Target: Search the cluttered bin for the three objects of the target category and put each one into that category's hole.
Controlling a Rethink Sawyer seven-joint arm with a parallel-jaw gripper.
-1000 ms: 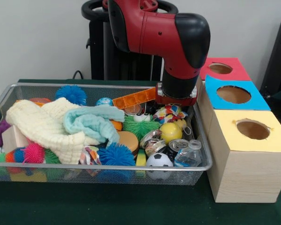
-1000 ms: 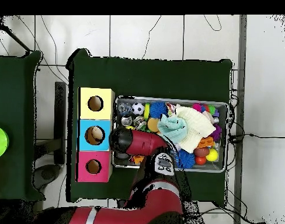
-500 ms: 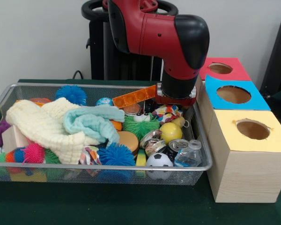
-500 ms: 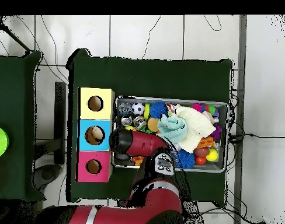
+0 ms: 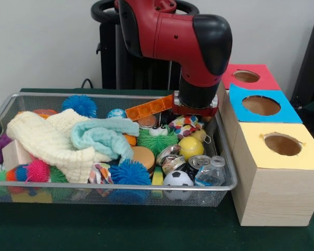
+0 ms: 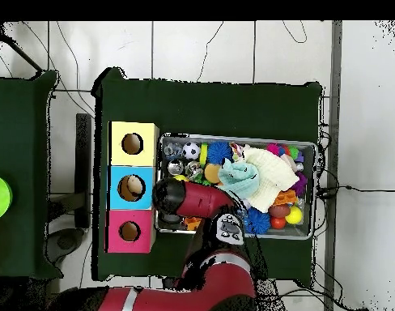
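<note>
A: Item: wire bin [image 5: 226, 157], packed with balls, cans and cloths. Why is the arm [image 5: 178, 36] held over its corner nearest the boxes?

B: It is judged to be placed for a pick there; the orange block [image 5: 149, 109] lies just beside its wrist. The pincer is hidden under the wrist, so its state cannot be told.

A: Target category?

B: Not shown. Candidates are kept in the bin: soccer ball [image 5: 178, 179], yellow ball [image 5: 191, 147]. The red [image 5: 246, 76], blue [image 5: 261, 105] and yellow [image 5: 282, 144] holes are seen beside it.
</note>
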